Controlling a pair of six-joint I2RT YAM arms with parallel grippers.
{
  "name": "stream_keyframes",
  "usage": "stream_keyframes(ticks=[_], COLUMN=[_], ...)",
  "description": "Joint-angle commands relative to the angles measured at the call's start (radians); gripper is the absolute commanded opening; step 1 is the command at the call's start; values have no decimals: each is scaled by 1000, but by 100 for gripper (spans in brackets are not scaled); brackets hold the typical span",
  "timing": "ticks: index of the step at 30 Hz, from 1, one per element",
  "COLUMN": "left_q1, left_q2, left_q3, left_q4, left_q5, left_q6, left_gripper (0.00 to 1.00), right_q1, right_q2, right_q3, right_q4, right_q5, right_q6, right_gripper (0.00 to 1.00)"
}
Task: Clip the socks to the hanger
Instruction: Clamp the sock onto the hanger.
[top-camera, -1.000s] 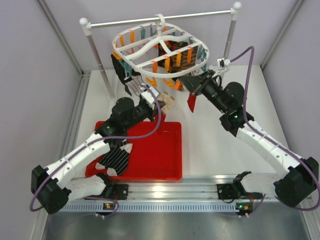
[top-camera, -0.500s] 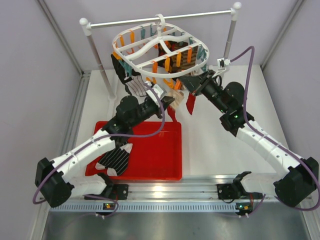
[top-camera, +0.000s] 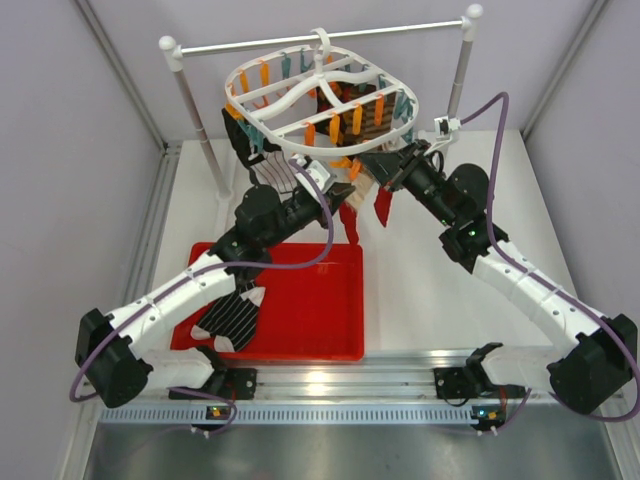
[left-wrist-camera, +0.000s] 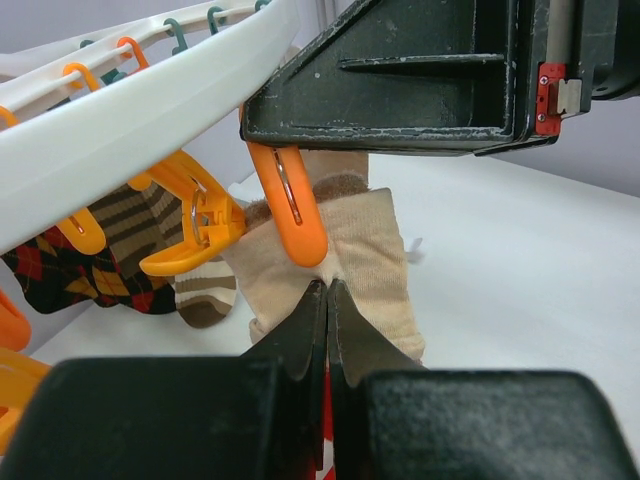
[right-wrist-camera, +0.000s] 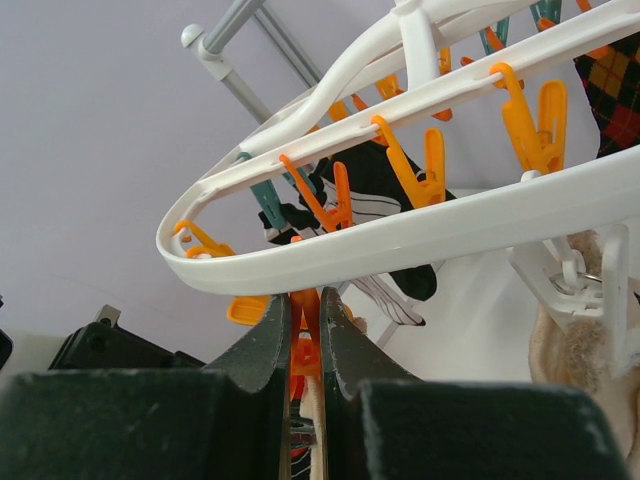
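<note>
The white hanger (top-camera: 318, 100) hangs by its hook from the rod, with orange and teal clips along its bars. My left gripper (top-camera: 340, 193) is shut on a beige-pink sock (left-wrist-camera: 365, 260) and holds its top edge right under an orange clip (left-wrist-camera: 290, 210). My right gripper (top-camera: 372, 165) is shut on that orange clip (right-wrist-camera: 305, 335) under the hanger's rim (right-wrist-camera: 400, 250). A black sock with white stripes (right-wrist-camera: 385, 195), a brown striped sock (left-wrist-camera: 205, 290) and a dark red checked sock (left-wrist-camera: 80, 270) hang from clips. Another black striped sock (top-camera: 232, 318) lies in the tray.
The red tray (top-camera: 320, 320) sits on the table by the left arm. The white rod on two posts (top-camera: 320, 35) carries the hanger at the back. A dark red sock (top-camera: 382, 205) dangles by the right gripper, and a dark red strip (top-camera: 350, 225) below the left gripper.
My left gripper has moved up and to the right with the beige-pink sock, to just under the clip in my right gripper. The right arm has stayed put.
</note>
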Motion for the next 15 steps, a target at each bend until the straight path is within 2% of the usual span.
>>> stream_keyframes(ticks=[1,6,7,8,11,15], left_q1=[-3,-5,-3,-3,-3,-3], left_q2=[2,4,4,3,3,4], left_q3=[48,49,51,51,54,59], left_q4=[89,92,92,92,94,95], left_q5=[12,10,10,9,4,1], left_q6=[3,5,3,0,-3,-3], left_gripper=[0,0,0,0,0,0], right_q1=[-10,-10,-10,-10,-10,-12], right_q2=[-2,-3,-3,-3,-5,-6], right_q3=[20,17,16,16,16,14], right_q4=[2,-2,-3,-3,-2,-9], right_q5=[-10,-9,-9,-10,-17,-21], right_q6=[-16,-25,-29,-32,-39,-43], right_gripper=[0,1,3,12,25,38])
